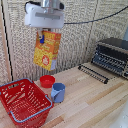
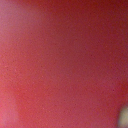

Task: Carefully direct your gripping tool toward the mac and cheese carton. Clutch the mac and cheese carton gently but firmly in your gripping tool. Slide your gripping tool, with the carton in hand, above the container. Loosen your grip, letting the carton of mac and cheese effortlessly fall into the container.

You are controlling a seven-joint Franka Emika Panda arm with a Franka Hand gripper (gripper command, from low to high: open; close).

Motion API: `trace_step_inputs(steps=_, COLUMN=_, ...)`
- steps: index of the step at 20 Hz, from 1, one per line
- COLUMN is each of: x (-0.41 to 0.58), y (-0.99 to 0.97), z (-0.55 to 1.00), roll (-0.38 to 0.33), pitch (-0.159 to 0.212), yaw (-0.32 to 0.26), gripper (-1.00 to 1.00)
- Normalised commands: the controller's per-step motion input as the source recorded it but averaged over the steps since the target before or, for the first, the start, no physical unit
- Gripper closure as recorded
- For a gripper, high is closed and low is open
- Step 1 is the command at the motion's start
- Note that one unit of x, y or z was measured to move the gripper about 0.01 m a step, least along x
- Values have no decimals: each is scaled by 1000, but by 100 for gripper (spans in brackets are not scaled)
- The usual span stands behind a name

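The mac and cheese carton (image 1: 47,50) hangs in the air, high above the wooden table (image 1: 95,100), pinched at its top edge by the gripping tool (image 1: 41,35). The tool's dark blue-tipped fingers (image 1: 42,37) press against the carton's upper part, and the white body of the arm (image 1: 45,17) sits directly above them. The carton is tilted a little, its lower end swung slightly toward the exterior view's left. Its face is orange-yellow with a red patch and a round food picture near the bottom.

In the wrist view nearly everything is a blurred red-pink surface, too close to make out; only a small pale patch shows at one corner.

Below the carton and toward the exterior view's left stands the container (image 1: 25,102), a red basket with slotted sides and a light blue-grey rim, resting on the table's near corner. The carton is not over it, but up and to the exterior view's right of its far edge. A small red bowl (image 1: 47,81) sits on the table just below the carton, and a blue mug (image 1: 58,92) stands just beside the bowl, next to the basket's side. Well apart, at the exterior view's right, is a toaster oven (image 1: 112,55) with its glass door folded down in front of it. A black cable (image 1: 95,20) runs from the arm across the slatted wall (image 1: 80,40) behind.
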Motion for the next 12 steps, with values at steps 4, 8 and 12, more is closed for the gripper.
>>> trace_step_inputs(steps=4, x=263, y=974, z=-36, roll=0, pitch=135, yaw=-1, gripper=100)
trace_step_inputs(steps=8, x=307, y=942, z=-379, roll=0, pitch=40, yaw=-37, gripper=100)
trace_step_inputs(steps=12, x=159, y=729, z=-654, roll=-1, pitch=1, yaw=-56, gripper=100)
